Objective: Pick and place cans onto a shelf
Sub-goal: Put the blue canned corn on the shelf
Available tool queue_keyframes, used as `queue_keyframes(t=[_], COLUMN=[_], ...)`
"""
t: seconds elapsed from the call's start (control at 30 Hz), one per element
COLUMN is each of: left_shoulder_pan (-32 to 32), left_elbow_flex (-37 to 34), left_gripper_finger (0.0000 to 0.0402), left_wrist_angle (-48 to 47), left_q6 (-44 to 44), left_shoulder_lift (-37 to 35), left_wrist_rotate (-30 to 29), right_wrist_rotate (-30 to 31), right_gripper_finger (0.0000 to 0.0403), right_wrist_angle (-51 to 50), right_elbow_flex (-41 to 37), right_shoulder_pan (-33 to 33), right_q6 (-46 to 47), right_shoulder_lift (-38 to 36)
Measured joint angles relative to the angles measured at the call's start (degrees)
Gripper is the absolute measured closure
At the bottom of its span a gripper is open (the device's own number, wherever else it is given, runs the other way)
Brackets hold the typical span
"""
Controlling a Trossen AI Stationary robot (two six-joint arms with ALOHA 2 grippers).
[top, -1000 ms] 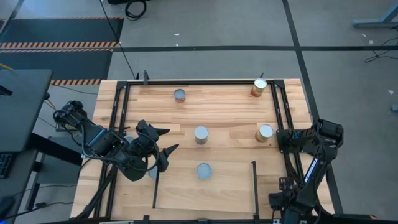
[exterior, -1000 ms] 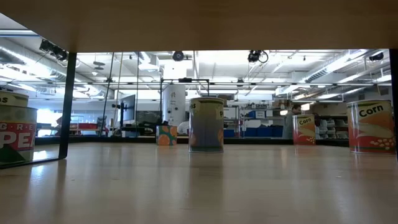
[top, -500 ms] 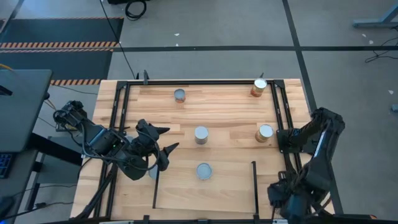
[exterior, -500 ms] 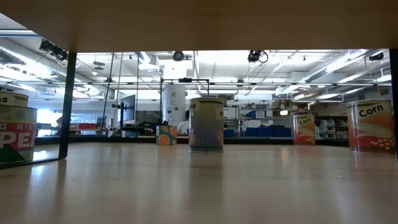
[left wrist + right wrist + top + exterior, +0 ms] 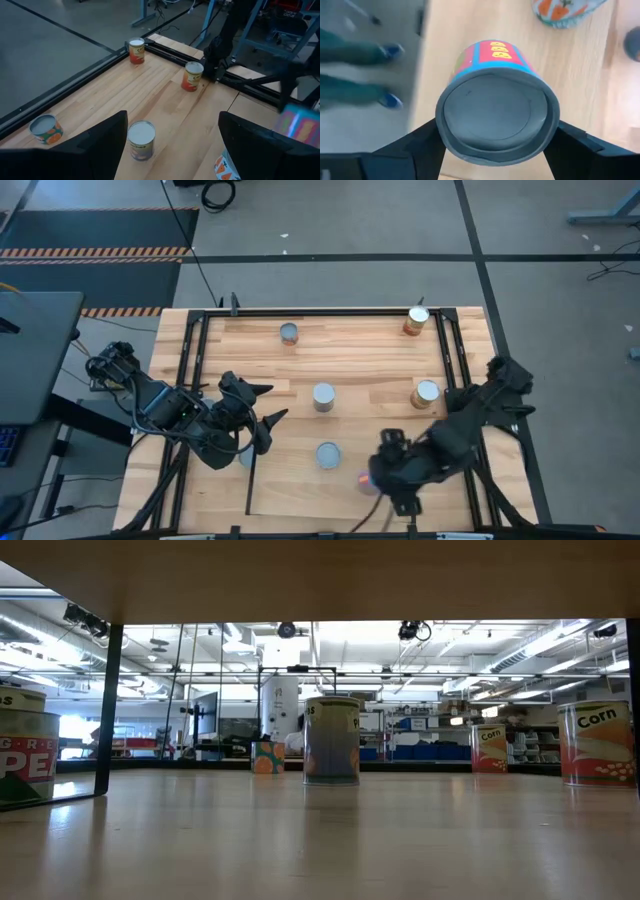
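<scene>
My right gripper [image 5: 378, 475] is over the near right part of the pale shelf panel [image 5: 295, 492] and is shut on a can with a blue, red and yellow label [image 5: 495, 100]. It shows as a blurred spot in the high view [image 5: 366, 481]. A grey-topped can [image 5: 328, 454] stands on the panel. Other cans stand on their bases on the table at the far left [image 5: 289, 333], far right [image 5: 417, 320], middle [image 5: 323, 396] and right [image 5: 426, 393]. My left gripper [image 5: 268, 405] is open and empty over the table's left side, and another can [image 5: 243, 459] shows partly under it. My right gripper pinches the can between its two fingers [image 5: 420, 142], on opposite sides of its wall just below the grey end's rim [image 5: 442, 127]. The fingers slant down from the table's right side. The grey round end faces the wrist camera. I cannot tell whether the can is clear of the panel.
Black frame rails [image 5: 448, 360] run along the table's left, far and right sides. Thin black bars [image 5: 408, 470] edge the panel. The low view looks under the panel [image 5: 320, 580] at several cans and a black post [image 5: 105, 710]. Blurred teal and blue shapes [image 5: 365, 65] show beyond the table's edge.
My right gripper has swung from the table's right near corner toward the left, over the near right part of the shelf panel, with the coloured can now in view in it. My left arm and the standing cans have kept still.
</scene>
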Motion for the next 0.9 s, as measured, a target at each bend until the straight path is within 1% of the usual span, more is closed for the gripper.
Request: queue_keyframes(t=[0.17,0.27,0.5,0.67,0.8,0.9], left_shoulder_pan=[-0.1,-0.1,-0.3,-0.5,-0.5,-0.7], left_elbow_flex=[0.0,0.0,0.0,0.0,0.0,0.0], left_gripper_finger=[0.0086,0.0086,0.0086,0.0086,0.0086,0.0086], left_wrist_angle=[0.0,0.2,0.5,0.8,0.8,0.8], left_q6=[-2.3,-3.2,-3.2,-3.2,-3.1,-3.1], left_shoulder_lift=[0.0,0.1,2.1,3.1,3.1,3.1], left_wrist_rotate=[0.0,0.0,-0.4,-0.4,0.5,0.6], right_wrist_rotate=[1.1,1.5,1.5,1.4,1.2,2.8], right_gripper_finger=[0.0105,0.0094,0.0062,0.0052,0.0054,0.0054], right_wrist_angle=[-4.7,-4.6,-1.2,1.4,-0.8,-5.1], right_elbow_flex=[-0.1,-0.1,-0.1,-0.1,-0.1,0.0], right_shoulder_pan=[-1.3,-1.3,-1.1,-1.1,-0.5,0.3], right_q6=[-6.1,-7.6,-7.6,-7.0,-6.8,-6.6], right_shoulder_lift=[2.5,2.8,2.8,2.5,0.9,0.1])
